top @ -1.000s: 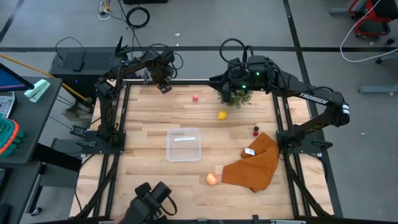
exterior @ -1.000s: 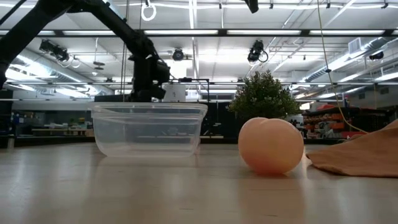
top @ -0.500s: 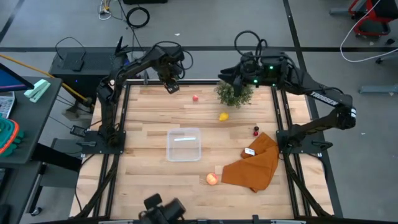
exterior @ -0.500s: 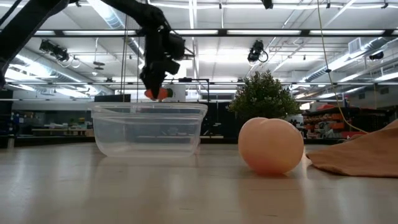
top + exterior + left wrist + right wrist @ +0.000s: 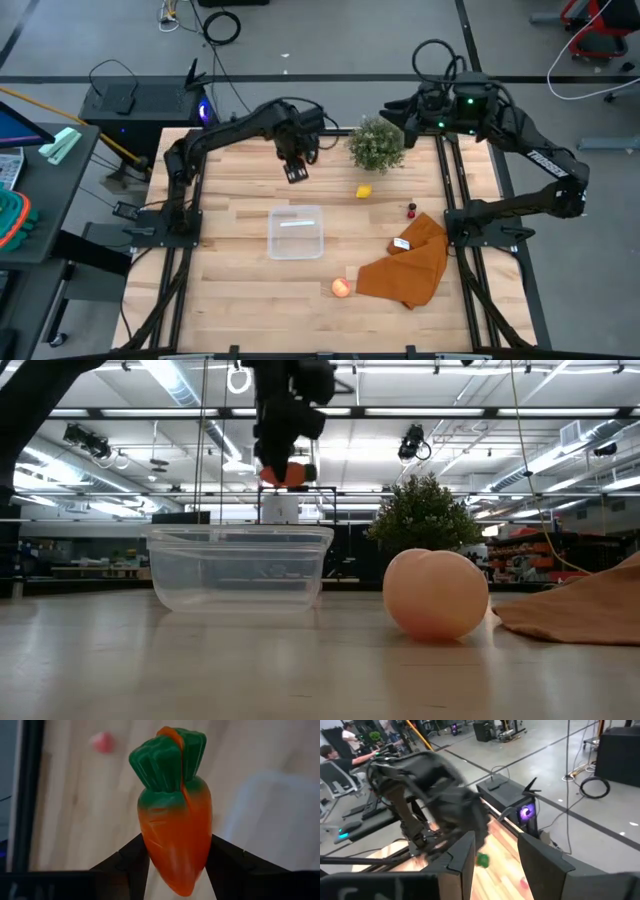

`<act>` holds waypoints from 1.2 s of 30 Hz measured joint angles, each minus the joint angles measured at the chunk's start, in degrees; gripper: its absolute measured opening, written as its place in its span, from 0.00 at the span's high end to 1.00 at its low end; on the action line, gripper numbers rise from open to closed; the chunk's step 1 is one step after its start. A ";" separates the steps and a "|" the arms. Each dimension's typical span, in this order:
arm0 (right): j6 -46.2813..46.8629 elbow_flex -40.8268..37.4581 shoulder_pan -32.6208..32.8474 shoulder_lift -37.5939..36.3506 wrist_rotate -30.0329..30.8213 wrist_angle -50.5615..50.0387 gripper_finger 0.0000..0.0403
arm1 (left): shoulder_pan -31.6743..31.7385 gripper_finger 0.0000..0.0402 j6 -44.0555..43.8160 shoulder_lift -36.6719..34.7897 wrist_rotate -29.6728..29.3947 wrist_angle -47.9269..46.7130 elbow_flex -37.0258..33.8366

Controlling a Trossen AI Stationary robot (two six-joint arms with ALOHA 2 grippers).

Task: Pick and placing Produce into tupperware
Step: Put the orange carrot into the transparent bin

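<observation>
My left gripper (image 5: 297, 172) hangs above the table's far middle, shut on an orange carrot with a green top (image 5: 175, 820). In the low view the carrot (image 5: 285, 473) shows above the rim of the clear tupperware (image 5: 296, 232), which stands on the table nearer the front. On the table lie a yellow lemon (image 5: 362, 190), a tiny red piece (image 5: 411, 209) and a pale apple (image 5: 341, 288). My right gripper (image 5: 495, 860) is raised past the far edge (image 5: 398, 116), open, with nothing between its fingers. My left gripper pinches the carrot's orange body (image 5: 150, 845) between its two fingers, on the two sides of the pointed half. The fingers point down from above and lie across the carrot. The carrot is lifted clear of the table, its green top (image 5: 310, 472) sticking out sideways.
A bushy green potted plant (image 5: 377, 146) stands at the far edge, right of my left gripper. A brown-orange cloth (image 5: 410, 262) lies at the near right, beside the apple. A small pink-red piece (image 5: 103, 742) lies on the wood below my left gripper.
My left gripper has carried the carrot up and away from the far left corner, toward the table's right and near side, closer to the tupperware. In the low view the carrot has risen above the tupperware's rim. My right gripper has drawn back toward the far right, uncovering the plant.
</observation>
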 joint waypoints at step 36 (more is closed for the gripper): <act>-0.72 0.04 -0.19 -3.42 -2.67 -7.88 0.70 | -23.14 0.56 -18.20 0.00 -1.75 -0.92 1.37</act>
